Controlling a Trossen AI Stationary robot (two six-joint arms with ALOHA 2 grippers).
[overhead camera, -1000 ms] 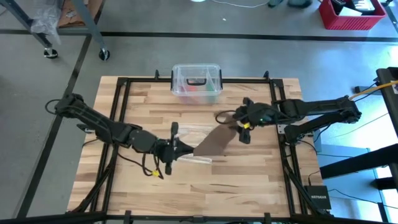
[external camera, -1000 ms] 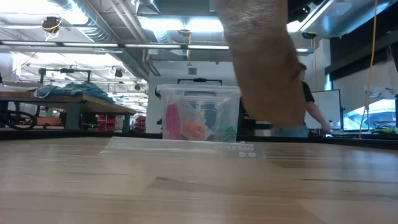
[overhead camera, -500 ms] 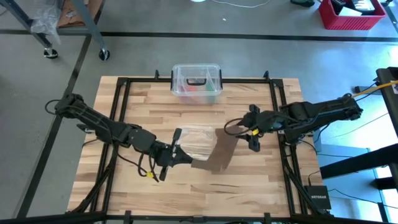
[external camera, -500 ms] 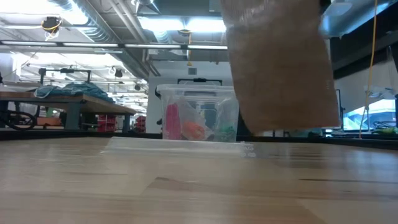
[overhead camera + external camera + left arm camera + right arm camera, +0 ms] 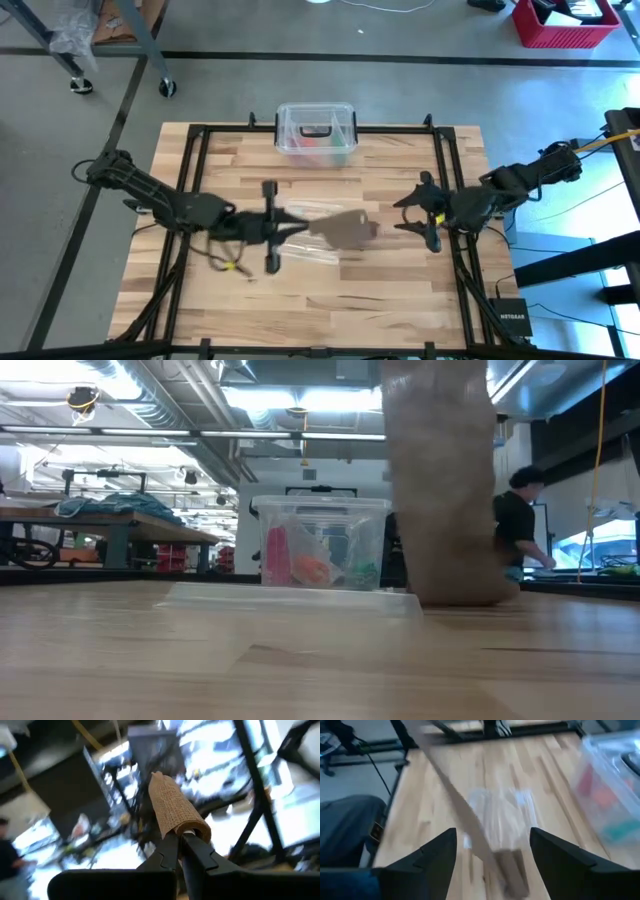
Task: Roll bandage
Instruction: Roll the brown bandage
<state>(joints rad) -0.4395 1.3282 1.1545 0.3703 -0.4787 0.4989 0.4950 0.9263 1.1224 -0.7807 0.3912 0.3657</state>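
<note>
The brown bandage [image 5: 345,228] hangs from my left gripper [image 5: 296,228], which is shut on its upper end above the middle of the table. In the low view the bandage [image 5: 440,490] drops as one broad strip, and its lower end [image 5: 462,596] reaches the tabletop. My right gripper [image 5: 425,214] stands open near the table's right edge, clear of the strip. In its wrist view the bandage [image 5: 465,820] slants past ahead of the open fingers [image 5: 440,857]. My left gripper pinches the bandage's upper end [image 5: 186,826] between its two shut fingers [image 5: 167,851], and the cloth folds over their tips. The fingers point toward the table's right edge, slightly upward. The strip hangs slack below them, with its lower end [image 5: 512,877] on the table.
A clear plastic bag [image 5: 312,240] lies flat on the wood under the hanging strip. A clear plastic box [image 5: 316,133] with coloured things inside stands at the far edge. A person [image 5: 518,530] stands in the room behind the table.
The bandage still hangs from my left gripper alone. My right gripper has swung toward the table's right edge. My left gripper has risen and tipped upward.
</note>
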